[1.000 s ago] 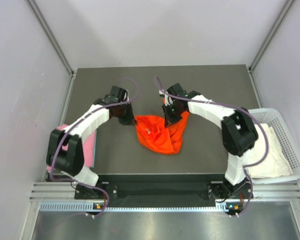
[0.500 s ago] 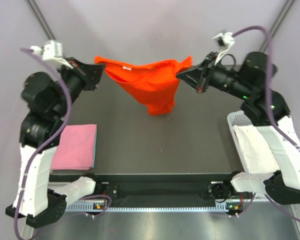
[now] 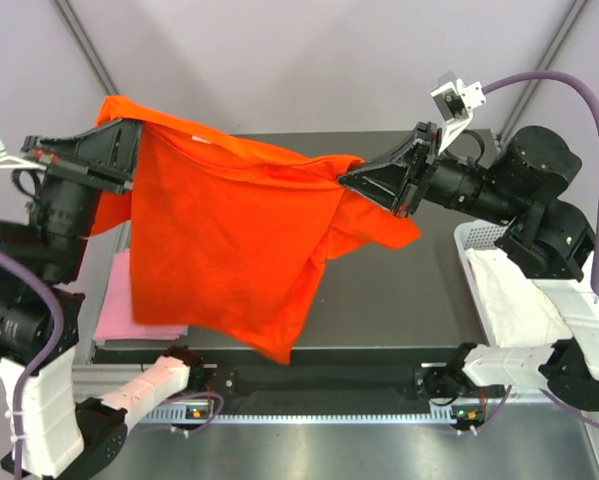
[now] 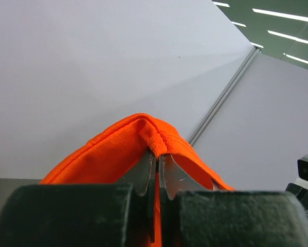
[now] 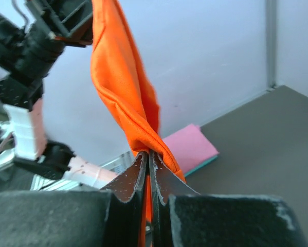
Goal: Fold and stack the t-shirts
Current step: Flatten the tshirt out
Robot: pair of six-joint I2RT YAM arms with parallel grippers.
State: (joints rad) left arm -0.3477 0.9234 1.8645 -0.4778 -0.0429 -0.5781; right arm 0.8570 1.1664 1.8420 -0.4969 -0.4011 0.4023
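The bright orange-red t-shirt (image 3: pixel 229 250) hangs spread in the air between both arms, high above the table, its lower corner dangling near the front edge. My left gripper (image 3: pixel 134 128) is shut on its upper left edge; in the left wrist view the jaws pinch a hem fold (image 4: pixel 156 139). My right gripper (image 3: pixel 347 178) is shut on the upper right edge, where the orange cloth (image 5: pixel 125 103) twists into the closed jaws. A folded pale pink t-shirt (image 3: pixel 111 315) lies at the table's left, partly hidden behind the orange one. The white t-shirt (image 3: pixel 514 300) lies in the basket.
A white plastic basket (image 3: pixel 473 236) stands at the table's right edge under the right arm. The dark table top (image 3: pixel 409 300) shows right of the hanging shirt. Grey walls close in the back and sides.
Both arms have risen from the table and spread apart with the orange shirt, which went from a crumpled heap to a sheet hanging stretched between the grippers and closer to the camera.
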